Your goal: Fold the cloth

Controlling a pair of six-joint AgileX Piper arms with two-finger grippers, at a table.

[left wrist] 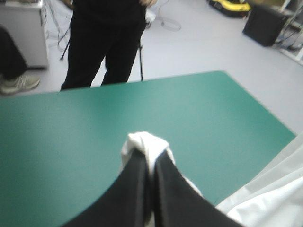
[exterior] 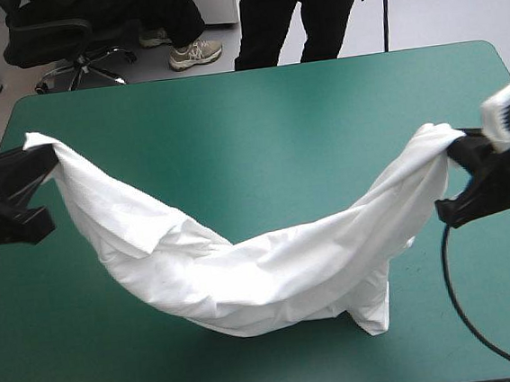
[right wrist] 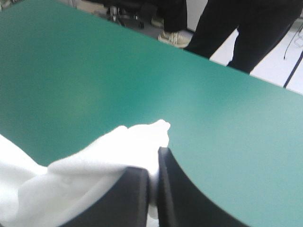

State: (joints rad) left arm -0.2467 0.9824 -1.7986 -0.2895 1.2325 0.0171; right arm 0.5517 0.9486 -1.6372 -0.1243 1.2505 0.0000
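The white T-shirt point(exterior: 244, 269) hangs in a long sagging band between both arms, its middle drooping onto the teal-green cover near the front edge. My left gripper point(exterior: 46, 157) is shut on one end of it at the table's left side. In the left wrist view a bunch of the T-shirt point(left wrist: 147, 144) pokes out past the left gripper point(left wrist: 150, 163). My right gripper point(exterior: 457, 146) is shut on the other end at the right side. There a fold of the T-shirt point(right wrist: 128, 146) spills over the right gripper point(right wrist: 155, 163).
The teal-green table point(exterior: 257, 118) lies bare behind the hanging shirt, out to its far edge. A narrow strip of cover shows between the shirt's lowest fold and the front edge.
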